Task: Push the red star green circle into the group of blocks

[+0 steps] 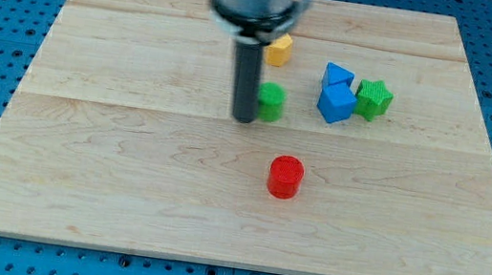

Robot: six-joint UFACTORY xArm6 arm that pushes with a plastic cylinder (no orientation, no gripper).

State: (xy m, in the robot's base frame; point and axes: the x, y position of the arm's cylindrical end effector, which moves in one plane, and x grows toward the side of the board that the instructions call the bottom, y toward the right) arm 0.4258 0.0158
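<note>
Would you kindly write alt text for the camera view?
My tip rests beside a green block on a wooden board. A yellow block sits above; two blue blocks and a green star cluster right; a red cylinder stands alone below.

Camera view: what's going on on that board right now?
My tip sits on the wooden board, right against the left side of the green circle. To the view's right are two blue blocks and a green star, close together. A yellow block lies just above the green circle, partly behind the rod. A red cylinder stands alone nearer the view's bottom. No red star can be made out.
</note>
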